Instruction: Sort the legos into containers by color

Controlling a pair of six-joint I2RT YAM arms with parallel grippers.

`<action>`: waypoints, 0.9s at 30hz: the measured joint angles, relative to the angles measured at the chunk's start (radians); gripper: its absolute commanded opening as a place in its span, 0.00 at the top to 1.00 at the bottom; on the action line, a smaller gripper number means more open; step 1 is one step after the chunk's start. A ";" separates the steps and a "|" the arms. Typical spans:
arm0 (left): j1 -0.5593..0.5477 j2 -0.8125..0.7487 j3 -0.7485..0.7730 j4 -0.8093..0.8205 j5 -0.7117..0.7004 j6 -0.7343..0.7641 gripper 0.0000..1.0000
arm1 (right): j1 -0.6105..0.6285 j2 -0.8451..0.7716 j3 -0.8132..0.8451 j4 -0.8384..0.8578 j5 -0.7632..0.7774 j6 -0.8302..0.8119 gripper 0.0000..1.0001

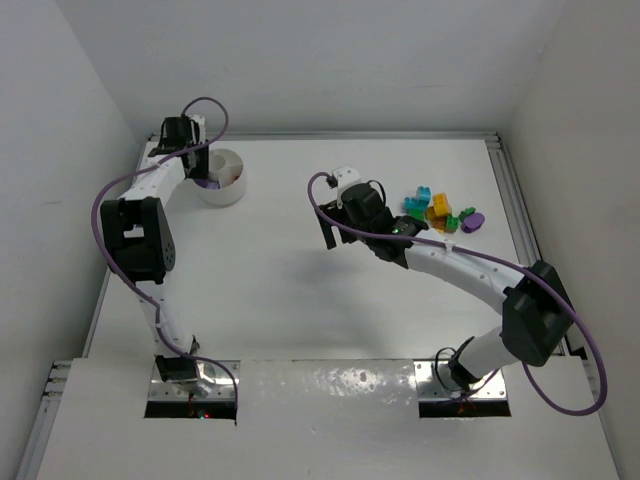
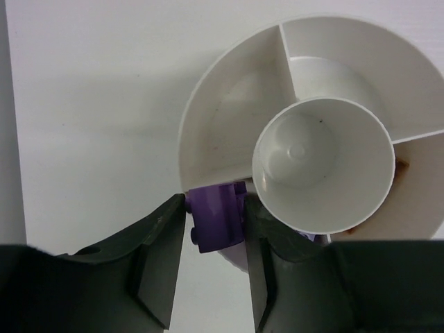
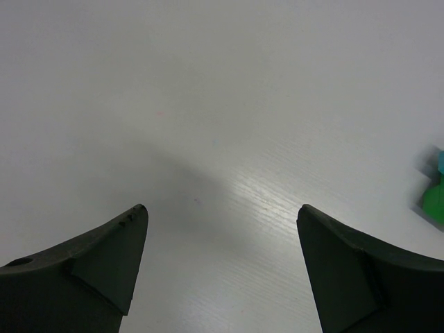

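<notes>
The white divided bowl (image 1: 232, 178) stands at the back left, and not all its compartments (image 2: 229, 118) look empty in the left wrist view. My left gripper (image 2: 214, 201) hangs over the bowl's near rim, opening around a purple lego (image 2: 216, 223) that touches both fingers. More purple shows under the right finger. The other legos lie in a cluster at the right: teal (image 1: 415, 205), orange and yellow (image 1: 438, 211), green (image 1: 456, 220) and purple (image 1: 472, 221). My right gripper (image 3: 222, 208) stands open over bare table, left of that cluster (image 1: 330, 228), with a green lego (image 3: 436, 202) at its view's right edge.
White walls close in the table on the left, back and right. A raised rail (image 1: 508, 200) runs along the right edge near the lego cluster. Purple cables loop beside both arms.
</notes>
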 measured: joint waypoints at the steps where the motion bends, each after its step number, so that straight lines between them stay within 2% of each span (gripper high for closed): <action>1: 0.000 0.000 0.000 -0.003 0.001 -0.002 0.58 | 0.000 0.000 0.000 0.000 0.002 -0.001 0.14; 5: 0.000 0.000 0.007 -0.021 0.006 -0.009 0.47 | 0.000 0.000 0.000 -0.004 0.002 -0.005 0.14; 14: 0.000 0.000 0.053 -0.058 0.007 -0.014 0.43 | 0.000 0.000 0.000 -0.011 0.008 -0.014 0.14; 18: 0.000 0.000 0.105 -0.080 0.008 -0.020 0.42 | -0.021 0.003 0.015 -0.071 0.017 0.031 0.17; 22: 0.000 -0.006 0.163 -0.095 0.024 -0.029 0.41 | -0.170 0.008 0.030 -0.134 -0.015 0.143 0.23; 27: 0.000 -0.043 0.182 -0.127 0.055 -0.038 0.41 | -0.437 -0.019 -0.019 -0.213 -0.003 0.272 0.21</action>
